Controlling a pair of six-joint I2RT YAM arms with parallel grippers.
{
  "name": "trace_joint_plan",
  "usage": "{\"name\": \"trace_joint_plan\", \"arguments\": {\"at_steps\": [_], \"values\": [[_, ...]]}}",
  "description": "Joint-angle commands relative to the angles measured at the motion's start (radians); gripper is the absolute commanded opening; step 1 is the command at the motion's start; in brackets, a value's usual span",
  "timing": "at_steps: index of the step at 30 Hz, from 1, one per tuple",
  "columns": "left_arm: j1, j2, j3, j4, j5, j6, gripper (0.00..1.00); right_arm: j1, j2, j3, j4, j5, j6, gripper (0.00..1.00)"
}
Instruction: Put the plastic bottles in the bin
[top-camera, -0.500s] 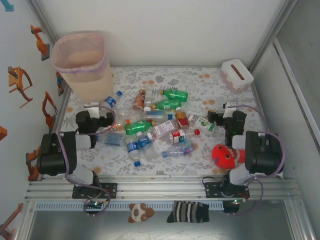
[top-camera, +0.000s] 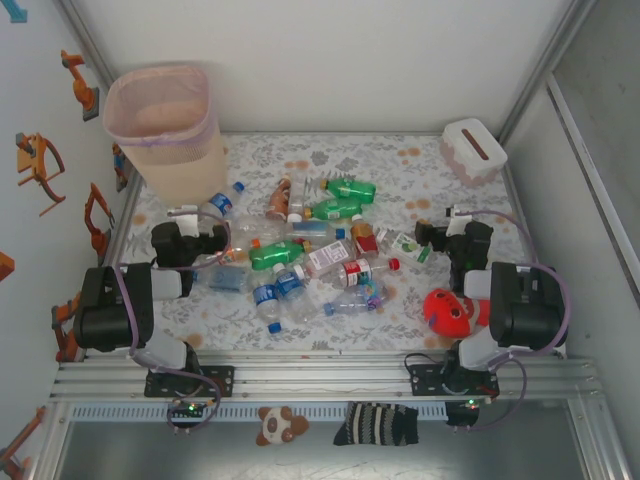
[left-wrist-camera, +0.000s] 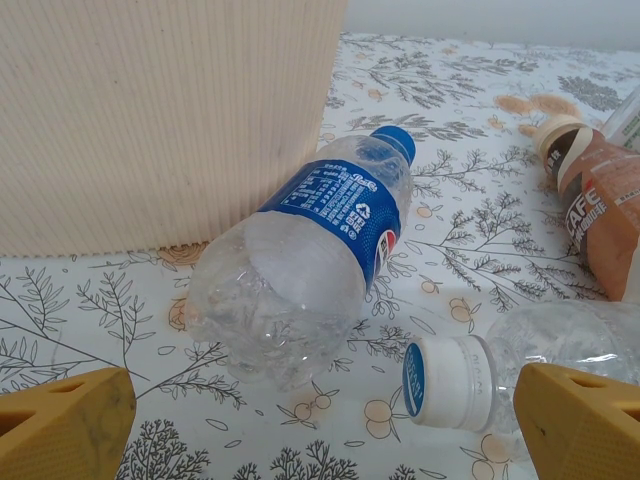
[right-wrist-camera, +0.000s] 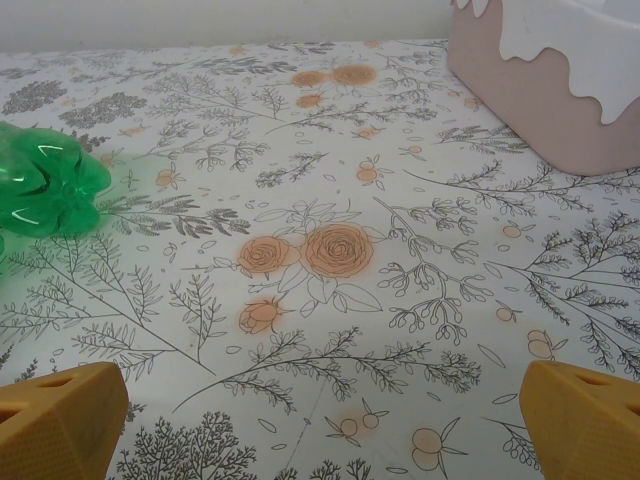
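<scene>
L hand (top-camera: 186, 225) is released: pads (left-wrist-camera: 62, 425) spread wide, nothing btwn them, low over the floral worktop (left-wrist-camera: 480, 250). Straight ahead of it a clear blue-label bottle (left-wrist-camera: 310, 270) lies on its side, blue cap pointing away, just beside the bin (left-wrist-camera: 170, 110); can't tell if they touch. The bin stands ahead-left of the hand, upright. Close in, front-right of the hand, lies a white-capped clear bottle (left-wrist-camera: 560, 345), cap turned toward the hand's midline. Further ahead-right lies a brown CAFE bottle (left-wrist-camera: 600, 200), also on its side. The other plastic bottles (top-camera: 310, 250) lie heaped on the worktop to the L hand's right, btwn the two hands.

R hand (top-camera: 455, 228) is released too, pads (right-wrist-camera: 580, 415) wide apart and empty, low over bare worktop. Ahead-left of it sits the base of a green bottle (right-wrist-camera: 45, 180). Ahead-right sits a pink-and-white tissue box (right-wrist-camera: 560, 80). A red toy (top-camera: 447, 312) lies behind the R hand, next to its arm.
</scene>
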Motion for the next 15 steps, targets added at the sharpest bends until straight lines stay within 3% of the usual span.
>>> {"name": "trace_joint_plan", "arguments": {"at_steps": [1,15], "values": [[0.004,-0.009,-0.007,0.025,0.016,0.015,0.97,-0.003,0.006,-0.008,0.03,-0.012,-0.01,0.99],[0.004,-0.004,0.01,0.002,-0.068,-0.017,0.97,-0.002,0.006,-0.008,0.03,-0.012,-0.01,0.99]]}}
